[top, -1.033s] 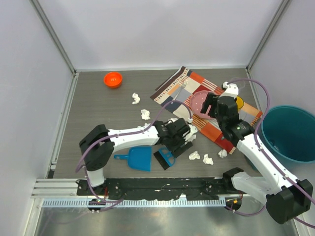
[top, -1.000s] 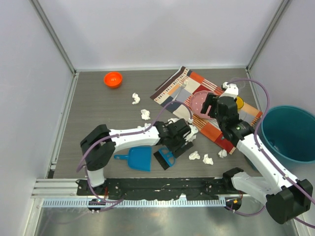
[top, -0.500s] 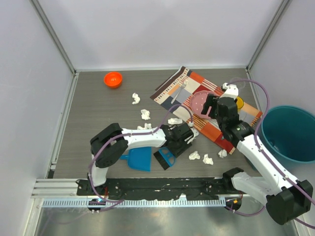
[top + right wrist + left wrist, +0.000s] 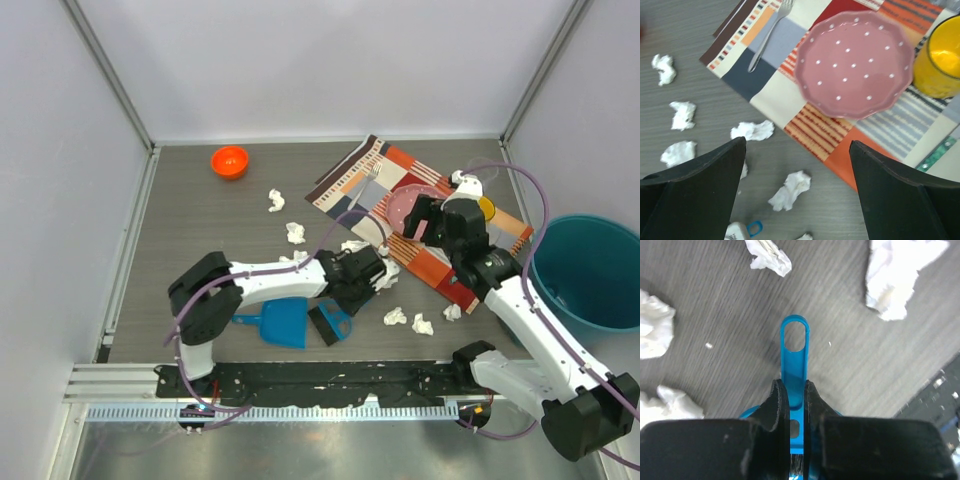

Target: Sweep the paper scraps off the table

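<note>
Holding: the brush (image 4: 794, 347) handle was clamped between the closed fingers of the left tool (image 4: 795, 390), the bristles presumably kept low for sweeping.
Paper scraps (image 4: 396, 316): were scattered over the bench (image 4: 200, 250), several just right of the brush and two lying farther off, far and left.
Dustpan (image 4: 285, 322): was laid just left of the brush, likely to receive scraps.
Right tool (image 4: 796, 155): was held wide open and empty above the placemat (image 4: 765, 95) edge.

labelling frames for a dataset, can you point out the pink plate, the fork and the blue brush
pink plate (image 4: 854, 64), right wrist view, centre of the dotted face
fork (image 4: 765, 42), right wrist view, middle of its handle
blue brush (image 4: 793, 367), left wrist view, handle below the hang hole
</note>
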Action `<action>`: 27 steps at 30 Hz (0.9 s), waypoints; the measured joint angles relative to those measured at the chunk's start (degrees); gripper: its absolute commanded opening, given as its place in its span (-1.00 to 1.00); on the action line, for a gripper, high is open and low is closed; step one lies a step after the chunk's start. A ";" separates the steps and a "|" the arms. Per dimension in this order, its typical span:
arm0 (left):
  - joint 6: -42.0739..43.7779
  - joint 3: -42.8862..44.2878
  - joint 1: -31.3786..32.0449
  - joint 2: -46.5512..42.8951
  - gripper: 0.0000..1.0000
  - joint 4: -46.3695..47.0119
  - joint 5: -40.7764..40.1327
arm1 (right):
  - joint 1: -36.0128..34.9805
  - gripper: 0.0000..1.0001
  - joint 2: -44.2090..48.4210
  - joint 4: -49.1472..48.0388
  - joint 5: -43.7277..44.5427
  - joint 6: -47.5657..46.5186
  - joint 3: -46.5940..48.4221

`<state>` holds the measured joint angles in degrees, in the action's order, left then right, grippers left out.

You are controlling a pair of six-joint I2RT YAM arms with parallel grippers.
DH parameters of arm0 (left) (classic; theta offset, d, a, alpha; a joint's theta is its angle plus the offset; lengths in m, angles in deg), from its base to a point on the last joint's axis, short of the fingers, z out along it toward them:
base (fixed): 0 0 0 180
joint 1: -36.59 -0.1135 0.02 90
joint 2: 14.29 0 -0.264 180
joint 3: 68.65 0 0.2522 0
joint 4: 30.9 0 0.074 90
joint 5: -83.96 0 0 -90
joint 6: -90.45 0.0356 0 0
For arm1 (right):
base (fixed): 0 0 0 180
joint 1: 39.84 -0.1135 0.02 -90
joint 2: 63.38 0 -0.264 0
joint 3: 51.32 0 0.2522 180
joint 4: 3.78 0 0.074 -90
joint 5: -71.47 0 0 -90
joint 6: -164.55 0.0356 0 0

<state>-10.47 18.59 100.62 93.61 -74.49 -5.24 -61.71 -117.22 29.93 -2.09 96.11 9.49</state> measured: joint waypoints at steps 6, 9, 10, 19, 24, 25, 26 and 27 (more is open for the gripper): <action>3.02 4.35 -2.73 -8.28 -1.00 -5.75 4.37 | 0.70 0.83 0.00 5.90 -8.52 4.26 4.66; 4.46 7.37 -4.28 -10.64 -1.00 -7.08 5.25 | 2.38 0.76 -0.17 6.14 -15.45 6.80 5.70; 4.63 7.61 -4.74 -11.34 -1.00 -7.69 5.29 | 3.28 0.72 -0.44 6.05 -18.18 7.39 5.99; 6.43 7.80 -5.07 -13.29 -1.00 -8.28 4.39 | 6.99 0.57 -2.80 2.78 -39.87 15.41 -1.90; 8.02 7.78 -5.05 -15.30 -1.00 -8.22 2.38 | 11.37 0.49 -2.78 0.13 -48.09 18.86 -5.31; 8.33 7.78 -5.05 -15.74 -1.00 -8.20 2.12 | 12.33 0.48 -2.75 -1.46 -49.66 20.15 -6.16; 8.46 7.78 -5.05 -15.96 -1.00 -8.17 1.97 | 12.68 0.49 -2.75 -2.67 -50.71 21.09 -6.78; 8.55 7.78 -5.05 -16.11 -1.00 -8.11 1.92 | 12.74 0.50 -2.75 -4.42 -52.04 22.25 -7.63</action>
<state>-1.92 26.37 95.57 77.50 -82.60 -3.32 -48.97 -119.98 25.51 -54.13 118.36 1.86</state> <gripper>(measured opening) 0.083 0.745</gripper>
